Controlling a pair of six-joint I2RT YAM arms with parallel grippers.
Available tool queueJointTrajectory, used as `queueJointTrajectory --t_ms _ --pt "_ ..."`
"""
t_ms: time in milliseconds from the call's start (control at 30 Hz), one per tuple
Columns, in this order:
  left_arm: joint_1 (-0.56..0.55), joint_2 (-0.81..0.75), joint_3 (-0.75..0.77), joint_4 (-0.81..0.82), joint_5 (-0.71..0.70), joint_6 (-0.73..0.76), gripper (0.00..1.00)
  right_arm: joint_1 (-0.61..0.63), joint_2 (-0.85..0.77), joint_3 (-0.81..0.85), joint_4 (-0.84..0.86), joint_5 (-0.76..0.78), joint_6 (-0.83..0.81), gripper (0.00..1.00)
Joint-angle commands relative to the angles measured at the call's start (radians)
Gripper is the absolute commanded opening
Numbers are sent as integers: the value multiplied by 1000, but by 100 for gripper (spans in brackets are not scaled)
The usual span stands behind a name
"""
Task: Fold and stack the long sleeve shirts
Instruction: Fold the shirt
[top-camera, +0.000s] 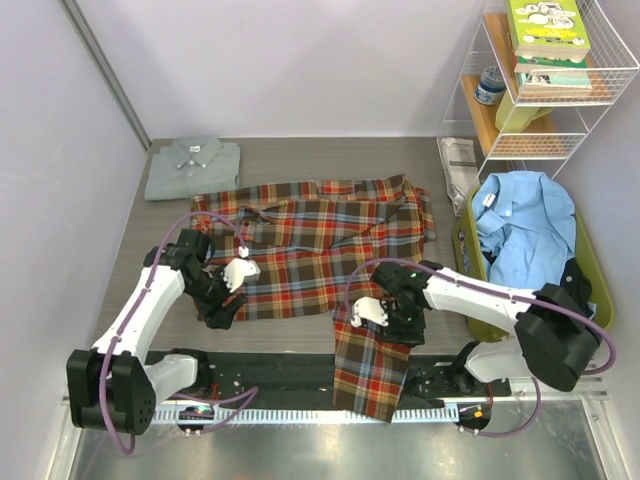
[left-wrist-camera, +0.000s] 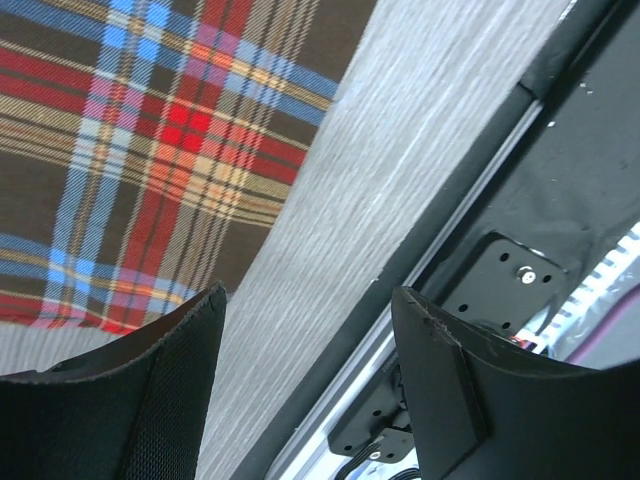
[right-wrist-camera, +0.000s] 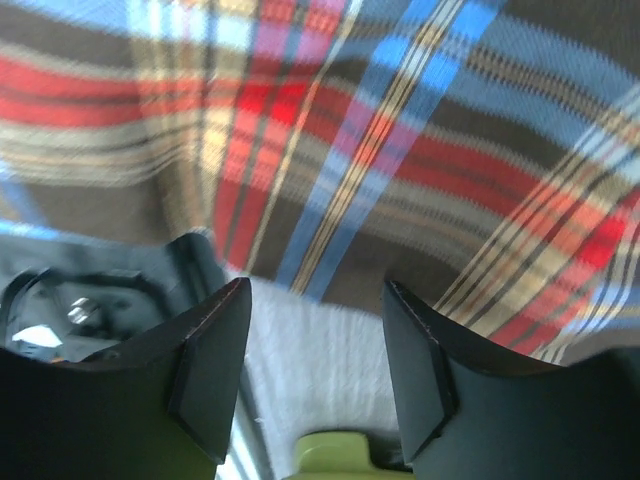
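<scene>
Grey tabletop (top-camera: 300, 165) carries the plaid shirt (top-camera: 320, 250) spread for folding. Left tool (top-camera: 236, 278) and right tool (top-camera: 366, 312) gape empty.

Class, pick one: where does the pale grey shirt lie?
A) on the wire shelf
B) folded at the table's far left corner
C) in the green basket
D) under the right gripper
B: the pale grey shirt lies folded flat in the far left corner of the table, beyond the plaid shirt.
</scene>
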Motion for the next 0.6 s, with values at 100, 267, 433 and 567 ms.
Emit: queueJointTrajectory --t_ms 100,267,433,567 --pt "33 -40 -31 1 -46 55 68 69 36 -63 138 84 7 57" --pt "85 -45 -22 -28 -77 120 66 78 41 -71 164 101 24 38" --pt "85 6 7 -42 -138 249 63 80 42 -66 176 113 35 1" --pt "85 35 -4 -30 -184 329 61 78 -5 -45 160 109 53 1"
